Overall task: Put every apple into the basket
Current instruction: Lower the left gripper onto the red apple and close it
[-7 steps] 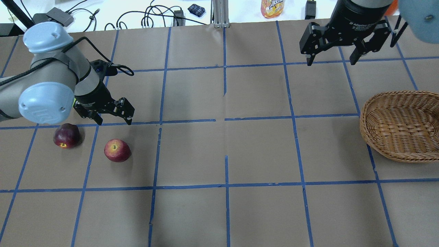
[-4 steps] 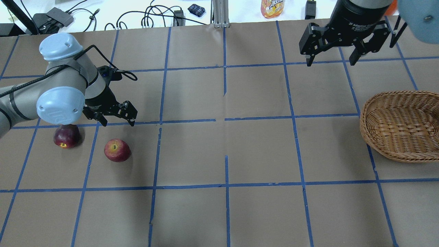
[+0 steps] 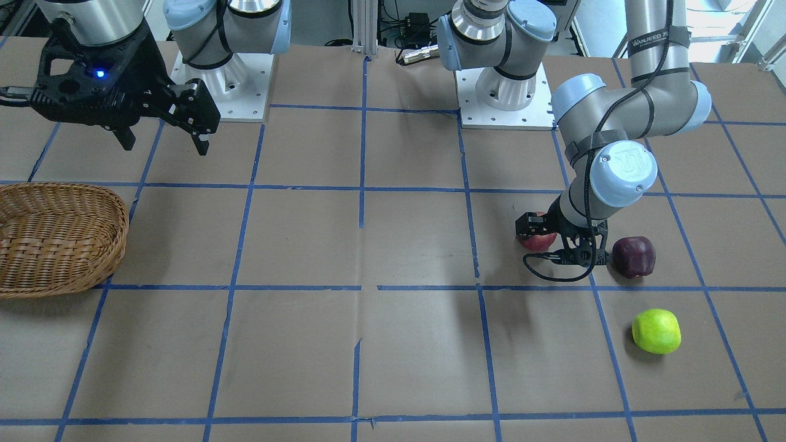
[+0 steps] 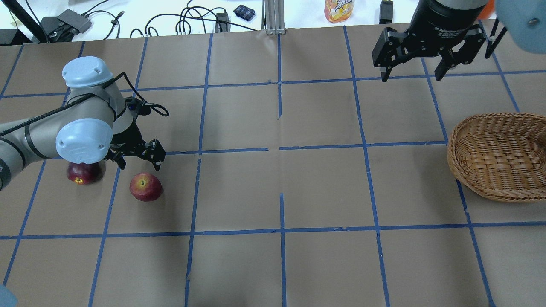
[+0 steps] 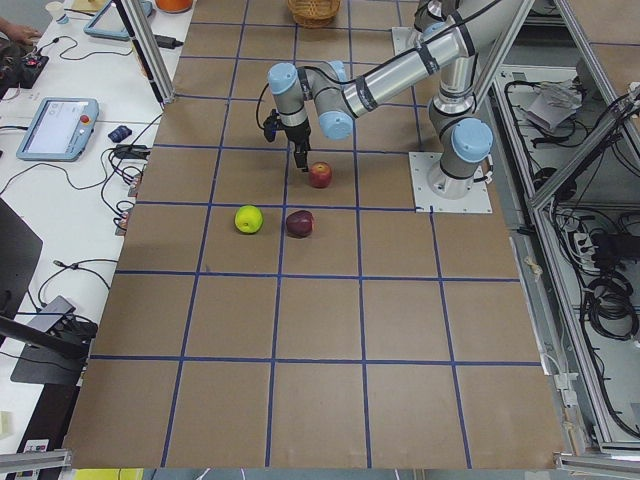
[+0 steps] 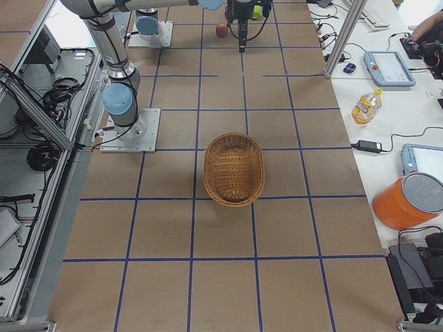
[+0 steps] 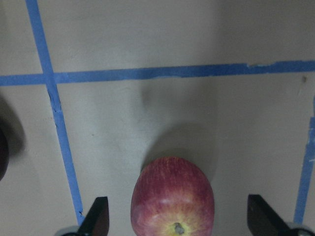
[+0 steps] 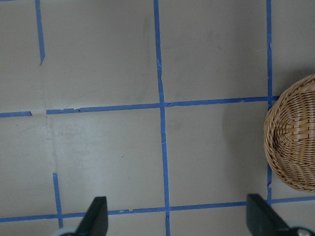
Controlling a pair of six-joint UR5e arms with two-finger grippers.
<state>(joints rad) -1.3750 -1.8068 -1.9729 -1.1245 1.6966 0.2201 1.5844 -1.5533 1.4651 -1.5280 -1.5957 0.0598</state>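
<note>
Looking thru the left wrist cam, we see the round red yellow-flecked apple [image 7: 172, 196] on the brown paper-covered table [image 4: 324, 192], btwn the fingers of the left gripper [image 4: 138, 163], which are spread wide & touch neither side. The dark maroon apple [image 3: 634, 256] lies just left of it, w/ the lime-green apple [image 3: 656, 331] near that, farther from the robot base. Well apart at right sits the oval light-brown wicker basket [image 4: 477, 179]. The right gripper [image 4: 412, 78], fingers also apart, hangs over the table's far side.
</note>
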